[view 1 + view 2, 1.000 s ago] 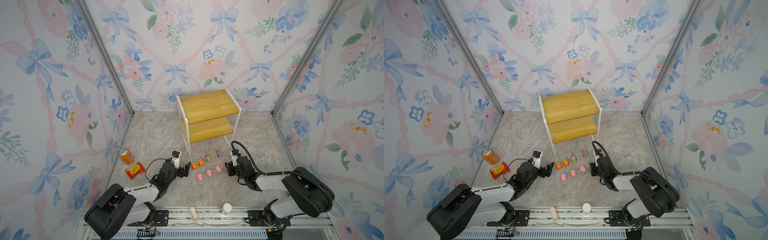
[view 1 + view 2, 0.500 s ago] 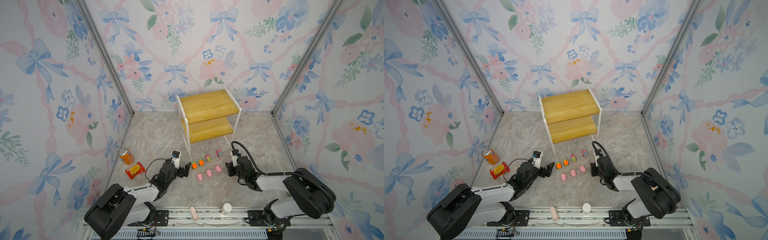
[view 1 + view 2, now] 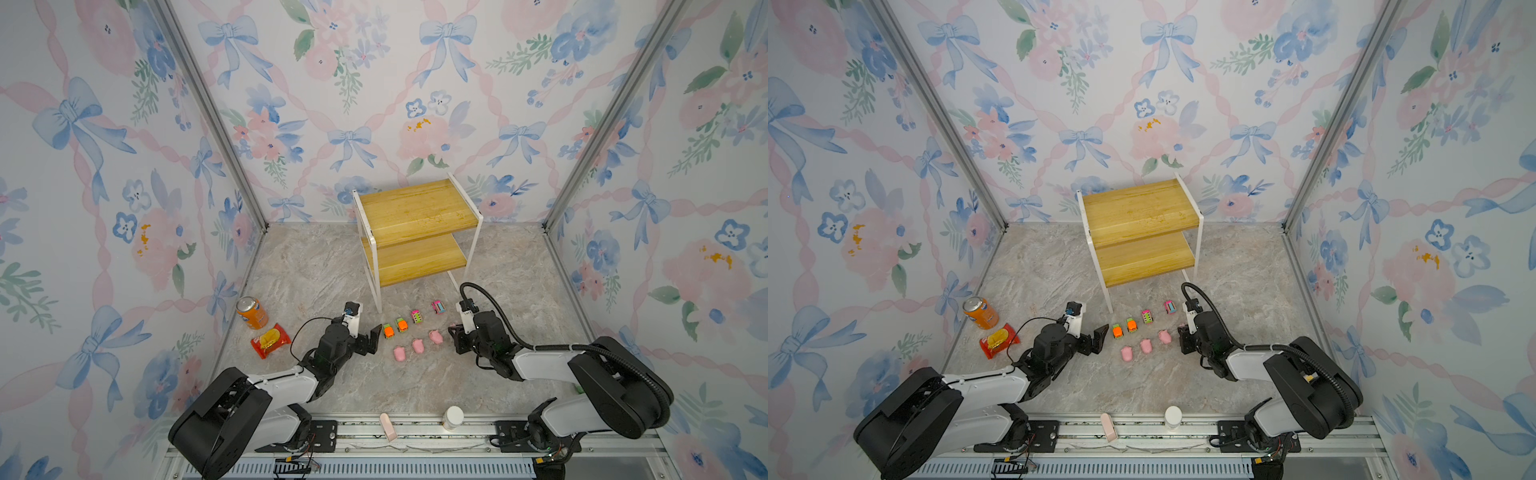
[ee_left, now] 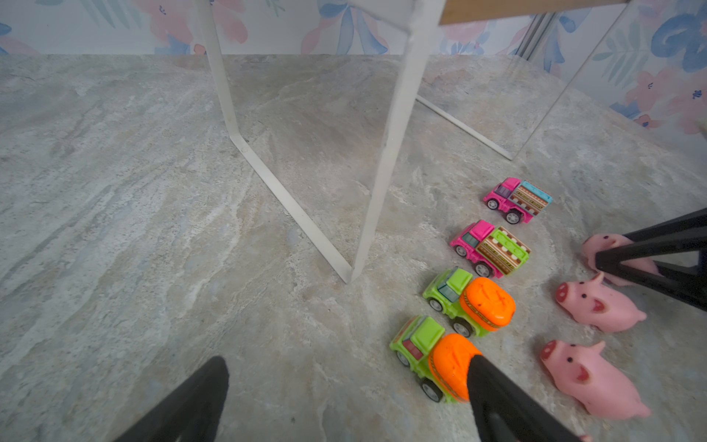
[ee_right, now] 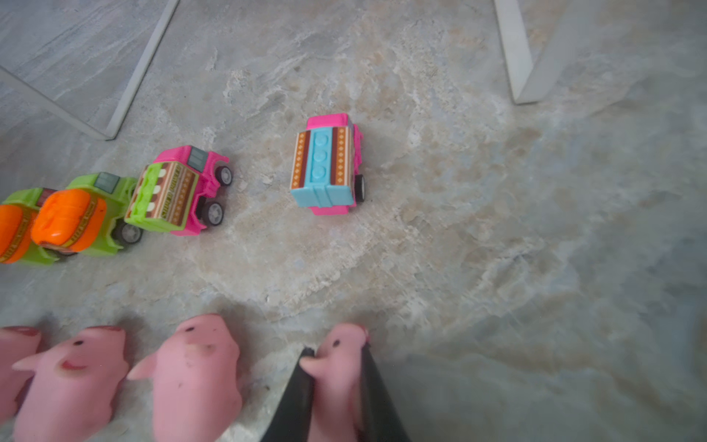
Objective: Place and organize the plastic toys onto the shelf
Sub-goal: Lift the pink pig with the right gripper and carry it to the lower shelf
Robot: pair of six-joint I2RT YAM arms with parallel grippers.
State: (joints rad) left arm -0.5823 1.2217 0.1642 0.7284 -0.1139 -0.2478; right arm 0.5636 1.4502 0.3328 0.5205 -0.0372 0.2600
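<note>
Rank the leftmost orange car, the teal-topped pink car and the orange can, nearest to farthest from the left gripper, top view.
1. Leftmost orange car, right beside the left gripper.
2. Teal-topped pink car, farther off to the right.
3. Orange can, far out on the left.

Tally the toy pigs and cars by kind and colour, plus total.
Pink pigs: 4
Orange-and-green cars: 2
Pink cars: 2
Total: 8
</note>
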